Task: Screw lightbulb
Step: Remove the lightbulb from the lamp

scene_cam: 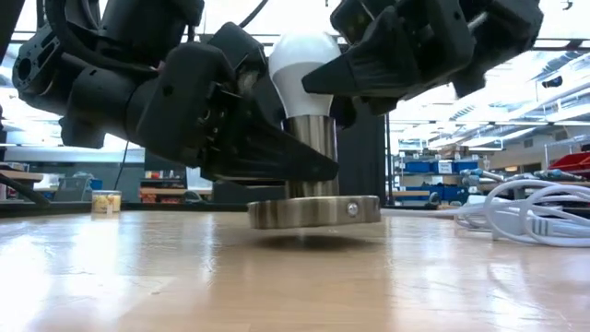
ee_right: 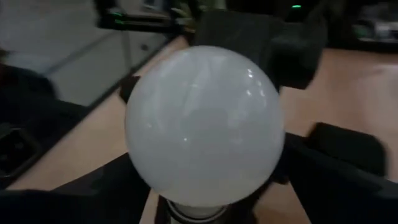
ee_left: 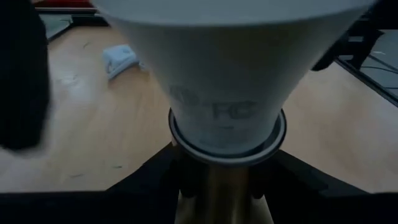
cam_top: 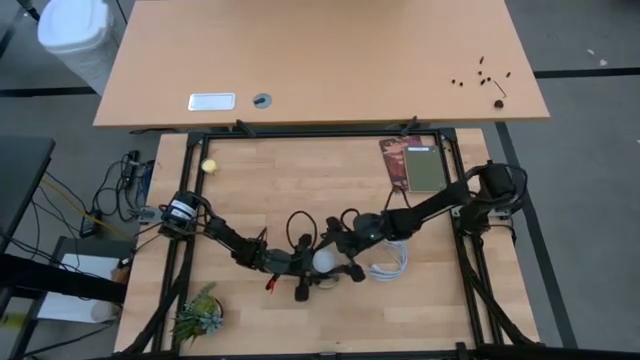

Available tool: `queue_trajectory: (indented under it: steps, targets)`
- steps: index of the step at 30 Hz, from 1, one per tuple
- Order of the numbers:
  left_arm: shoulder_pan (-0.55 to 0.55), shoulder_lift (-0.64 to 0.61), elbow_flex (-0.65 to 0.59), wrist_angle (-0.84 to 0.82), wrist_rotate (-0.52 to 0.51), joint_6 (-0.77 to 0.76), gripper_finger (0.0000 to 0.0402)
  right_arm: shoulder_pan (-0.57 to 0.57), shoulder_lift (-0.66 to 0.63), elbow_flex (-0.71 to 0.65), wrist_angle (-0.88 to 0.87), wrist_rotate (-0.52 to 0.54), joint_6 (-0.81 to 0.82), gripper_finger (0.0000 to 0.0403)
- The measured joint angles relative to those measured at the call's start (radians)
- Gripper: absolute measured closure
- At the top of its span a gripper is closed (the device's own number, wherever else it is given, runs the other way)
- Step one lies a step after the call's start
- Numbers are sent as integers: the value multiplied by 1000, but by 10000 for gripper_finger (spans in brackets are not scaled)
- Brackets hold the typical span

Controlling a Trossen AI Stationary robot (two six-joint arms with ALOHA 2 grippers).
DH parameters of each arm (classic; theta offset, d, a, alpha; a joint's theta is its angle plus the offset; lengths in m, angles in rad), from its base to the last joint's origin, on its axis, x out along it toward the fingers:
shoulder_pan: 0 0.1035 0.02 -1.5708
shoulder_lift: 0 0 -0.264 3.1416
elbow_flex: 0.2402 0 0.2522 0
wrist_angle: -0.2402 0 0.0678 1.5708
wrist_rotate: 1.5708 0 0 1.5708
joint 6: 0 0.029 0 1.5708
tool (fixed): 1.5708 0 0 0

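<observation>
The wooden surface (cam_top: 300, 180) carries everything, with a larger plain desk (cam_top: 320, 60) beyond its far edge. Both dark arms reach in toward the middle near part of the surface, the left arm (cam_top: 225, 238) from the left side and the right arm (cam_top: 430, 208) from the right. They meet at the lightbulb (cam_top: 324, 261), which stands upright, dome up, in a metal socket (scene_cam: 309, 138) rising from a round flat base disc (scene_cam: 314, 211) just above the surface. The left tool (scene_cam: 304, 166) sits low, its dark fingers (scene_cam: 267, 152) closed narrowly on the metal socket just under the bulb's pale collar; in the left wrist view the lightbulb (ee_left: 227, 81) fills the frame with the brass-coloured socket (ee_left: 224, 196) held between the fingers below it. The right tool (scene_cam: 318, 78) is higher, at the level of the white dome, with a finger (scene_cam: 369, 69) up against the dome's right side; in the right wrist view the lightbulb (ee_right: 205, 127) sits between dark fingers (ee_right: 348, 168) on either side, and the tool is opening around the dome. A coiled white cable (cam_top: 388, 262) lies just right of the socket. Farther off are a reddish book-like object (cam_top: 415, 165) at the far right, a small plant (cam_top: 198, 315) at the near left, and a small jar with yellow contents (cam_top: 209, 166) at the far left.
</observation>
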State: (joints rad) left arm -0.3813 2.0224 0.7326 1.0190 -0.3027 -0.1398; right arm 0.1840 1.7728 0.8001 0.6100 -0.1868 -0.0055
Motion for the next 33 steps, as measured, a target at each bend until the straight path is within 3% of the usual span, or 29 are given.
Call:
queue_trajectory:
  steps: [8, 12, 20, 33]
  targets:
    - [-1, 0, 0, -3, -83, -22, 213, 152, -19, 0, 19, 459, 55, 42]
    - [0, 0, 1, -1, -107, -27, 213, 204, 9, -1, 53, 596, 110, 52]
    - [0, -1, 2, -1, -128, -24, 213, 228, 67, 1, 193, 741, 142, 57]
    - [0, -2, 3, -2, -236, -27, 213, 201, 141, 33, 267, 826, 55, 57]
